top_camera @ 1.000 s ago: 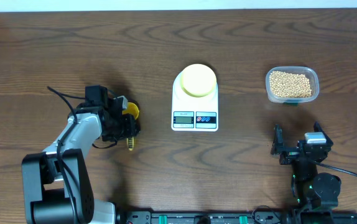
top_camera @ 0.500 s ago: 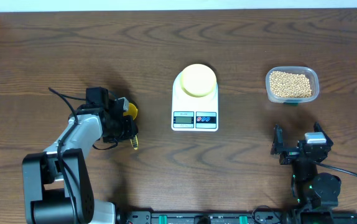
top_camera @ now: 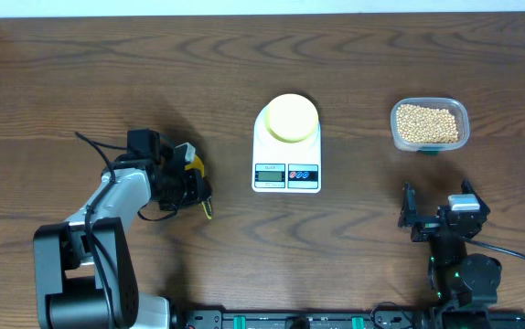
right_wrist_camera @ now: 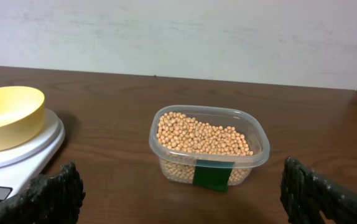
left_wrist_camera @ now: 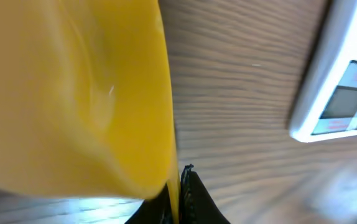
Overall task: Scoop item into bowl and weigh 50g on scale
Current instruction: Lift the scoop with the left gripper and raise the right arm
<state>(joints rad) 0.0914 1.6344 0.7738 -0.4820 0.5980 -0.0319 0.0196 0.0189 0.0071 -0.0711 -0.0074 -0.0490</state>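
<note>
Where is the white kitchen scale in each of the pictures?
Overhead: the white rounded-rectangular digital scale sits mid-table, with its display edge toward the robot.
Left wrist: only its display corner shows, at the right edge, beside the bright-yellow plastic scoop.
Right wrist: its platform is at the lower left.
Shared landmark: the small round pale-yellow bowl standing on it, seen overhead and from the right wrist; the left wrist view misses it.

Nothing is legible; the display point(top_camera: 270, 173) on the scale point(top_camera: 286, 155) is unreadable.
</note>
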